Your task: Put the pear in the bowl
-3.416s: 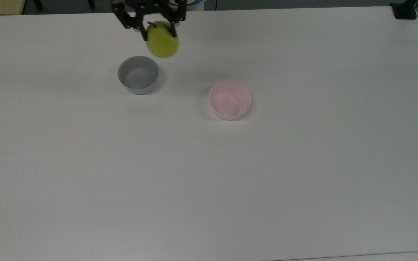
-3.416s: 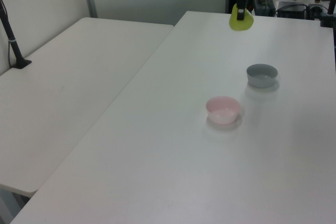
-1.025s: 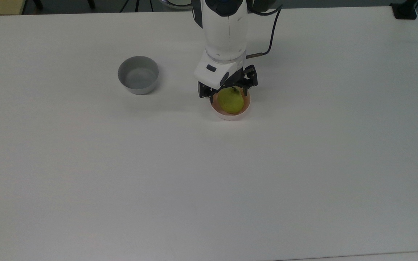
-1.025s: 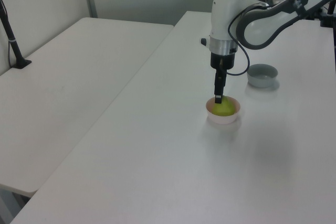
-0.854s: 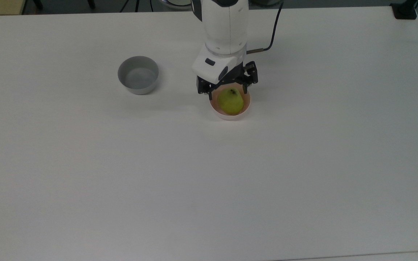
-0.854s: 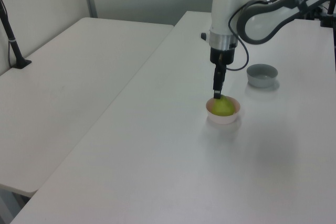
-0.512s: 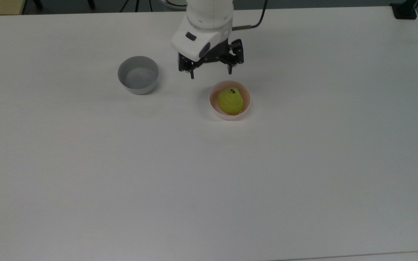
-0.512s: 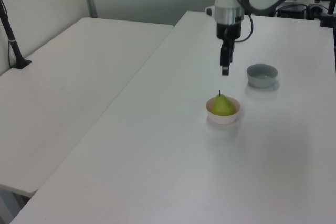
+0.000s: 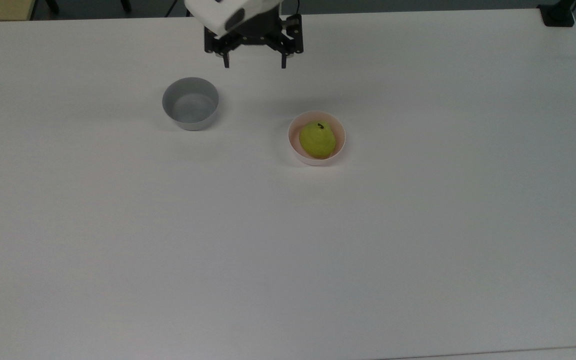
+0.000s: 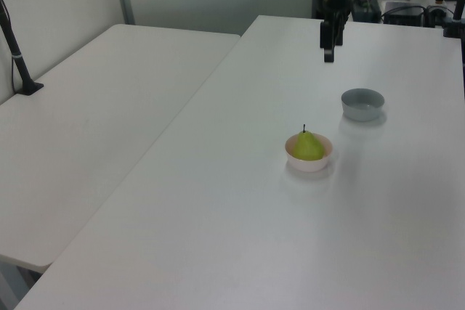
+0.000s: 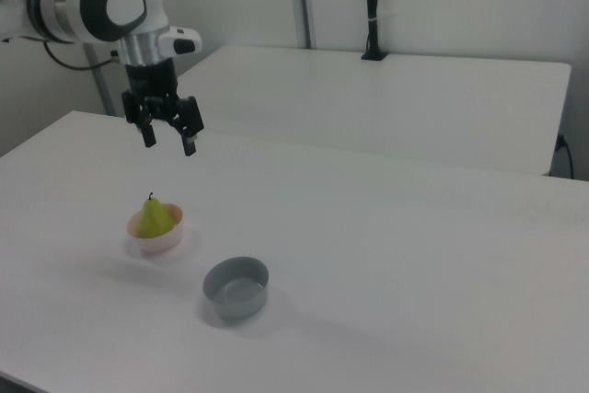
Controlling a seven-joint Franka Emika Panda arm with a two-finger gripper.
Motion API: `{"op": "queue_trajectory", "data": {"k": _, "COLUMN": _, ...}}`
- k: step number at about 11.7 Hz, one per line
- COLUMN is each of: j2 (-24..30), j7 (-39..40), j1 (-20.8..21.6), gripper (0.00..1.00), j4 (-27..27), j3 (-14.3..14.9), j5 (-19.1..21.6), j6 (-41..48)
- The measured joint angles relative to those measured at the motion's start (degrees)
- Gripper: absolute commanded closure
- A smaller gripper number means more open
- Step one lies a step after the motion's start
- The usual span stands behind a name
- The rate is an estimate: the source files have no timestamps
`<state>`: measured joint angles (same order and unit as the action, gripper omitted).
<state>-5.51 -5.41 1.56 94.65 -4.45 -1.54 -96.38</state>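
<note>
Even, soft overhead light washes my white table (image 9: pixel 418 225); nothing glares. Shadows are faint: a pale smudge beside the grey bowl (image 10: pixel 362 104) and under the pink bowl (image 10: pixel 309 153). The top view looks slightly hazy, perhaps a little soft toward its corners.

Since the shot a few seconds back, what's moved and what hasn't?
The pear went from hanging in the gripper near the table's far edge into the pink bowl, where it was let go and now sits stem up. The gripper, open and empty, has lifted and pulled back toward the far edge. The pink bowl and the grey bowl stayed put.
</note>
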Motion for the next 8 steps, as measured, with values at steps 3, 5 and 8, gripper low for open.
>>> {"op": "queue_trajectory", "data": {"k": 3, "j2": 2.7, "j7": -1.2, "j1": -4.3, "gripper": 0.00, "j4": -1.6, "j3": 0.0, "j5": 0.0, "j6": 1.6}}
{"op": "queue_trajectory", "data": {"k": 5, "j2": 5.0, "j7": -1.6, "j1": -6.0, "gripper": 0.00, "j4": -1.7, "j3": 0.2, "j5": 0.0, "j6": 3.2}}
{"op": "queue_trajectory", "data": {"k": 8, "j2": 6.4, "j7": -1.0, "j1": -6.0, "gripper": 0.00, "j4": -1.7, "j3": 2.5, "j5": 0.0, "j6": 3.4}}
